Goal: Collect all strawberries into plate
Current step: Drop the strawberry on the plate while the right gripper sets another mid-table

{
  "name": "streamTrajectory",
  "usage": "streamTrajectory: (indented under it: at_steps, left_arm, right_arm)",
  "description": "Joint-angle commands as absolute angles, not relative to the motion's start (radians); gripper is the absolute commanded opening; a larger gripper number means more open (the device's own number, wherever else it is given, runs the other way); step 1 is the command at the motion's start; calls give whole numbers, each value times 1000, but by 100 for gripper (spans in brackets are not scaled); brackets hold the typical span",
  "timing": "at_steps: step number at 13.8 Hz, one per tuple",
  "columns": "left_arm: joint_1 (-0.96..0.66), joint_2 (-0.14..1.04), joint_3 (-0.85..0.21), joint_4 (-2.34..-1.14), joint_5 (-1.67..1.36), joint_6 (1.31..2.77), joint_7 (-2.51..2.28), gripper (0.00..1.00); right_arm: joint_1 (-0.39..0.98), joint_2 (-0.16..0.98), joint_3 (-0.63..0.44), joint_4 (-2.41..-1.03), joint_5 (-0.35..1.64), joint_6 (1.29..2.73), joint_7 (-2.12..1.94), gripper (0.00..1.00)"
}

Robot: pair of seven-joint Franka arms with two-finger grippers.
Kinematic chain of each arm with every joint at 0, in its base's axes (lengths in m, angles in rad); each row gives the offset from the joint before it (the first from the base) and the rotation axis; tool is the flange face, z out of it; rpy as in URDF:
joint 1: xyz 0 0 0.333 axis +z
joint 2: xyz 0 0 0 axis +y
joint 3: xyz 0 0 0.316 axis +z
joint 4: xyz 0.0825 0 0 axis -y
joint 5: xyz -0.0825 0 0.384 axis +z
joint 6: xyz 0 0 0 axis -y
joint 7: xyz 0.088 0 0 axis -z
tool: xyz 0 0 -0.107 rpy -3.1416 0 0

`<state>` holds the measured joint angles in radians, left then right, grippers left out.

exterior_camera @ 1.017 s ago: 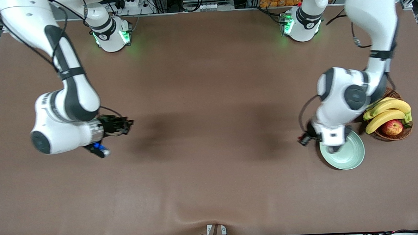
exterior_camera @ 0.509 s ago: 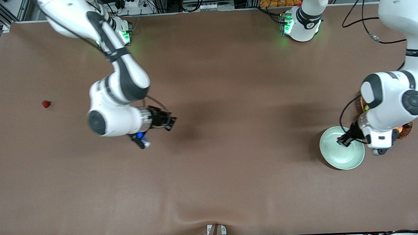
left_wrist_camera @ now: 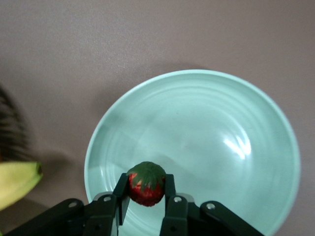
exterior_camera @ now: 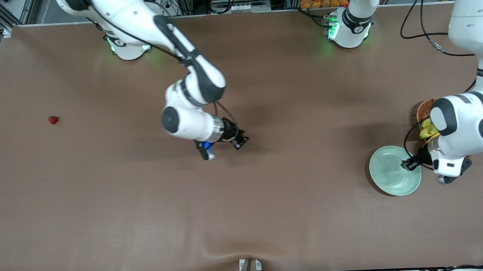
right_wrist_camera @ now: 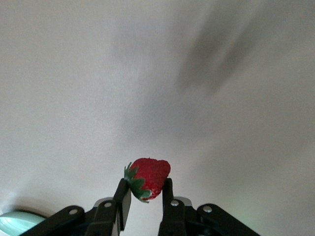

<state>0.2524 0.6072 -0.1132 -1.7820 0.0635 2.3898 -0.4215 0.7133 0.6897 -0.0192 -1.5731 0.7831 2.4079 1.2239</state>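
From the front camera, the right gripper (exterior_camera: 241, 141) is hanging over the bare middle of the brown table (exterior_camera: 269, 215). The left gripper (exterior_camera: 410, 164) is hanging over the edge of the mint-green plate (exterior_camera: 392, 180), at the left arm's end of the table. A brown basket (exterior_camera: 423, 110) with yellow bananas (exterior_camera: 425, 129) is sitting just beside the plate, partly hidden by the left arm. One loose strawberry (exterior_camera: 53, 119) is lying on the table at the right arm's end, well apart from the plate.

In the left wrist view, the left gripper (left_wrist_camera: 145, 197) is squeezing a second strawberry (left_wrist_camera: 146, 183), leafy top up, over the plate (left_wrist_camera: 236, 123).

In the right wrist view, the right gripper (right_wrist_camera: 146, 192) is squeezing a third strawberry (right_wrist_camera: 148, 178) over bare table.
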Motion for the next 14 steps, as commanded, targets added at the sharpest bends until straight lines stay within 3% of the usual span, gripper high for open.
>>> streamTrajectory:
  at_steps: [1, 2, 5, 6, 7, 8, 9, 14]
  left_arm:
    - [268, 640, -121, -1740, 129, 2393, -416, 55]
    - [270, 637, -121, -1740, 130, 2391, -414, 100]
    - [256, 608, -130, -1744, 130, 2387, -429, 100]
    - [247, 583, -135, -1752, 130, 2381, -431, 100]
    - [232, 557, -138, -1759, 130, 2372, -430, 100]
    - [212, 539, -147, -1772, 130, 2358, -430, 100]
    - [201, 519, -161, -1779, 130, 2344, -431, 100]
    - [199, 466, -305, -1847, 130, 2336, -474, 100]
  right_arm:
    - [784, 778, -32, -1482, 805, 2483, 1310, 0]
    - [801, 802, -32, -1461, 807, 2503, 1339, 0]
    - [860, 880, -32, -1398, 804, 2575, 1405, 0]
    - [874, 896, -32, -1393, 804, 2609, 1405, 14]
    - [887, 906, -32, -1391, 804, 2637, 1407, 50]
    - [891, 914, -32, -1391, 804, 2643, 1407, 96]
    - [893, 914, -34, -1391, 802, 2643, 1405, 100]
    - [856, 868, -54, -1388, 769, 2564, 1397, 100]
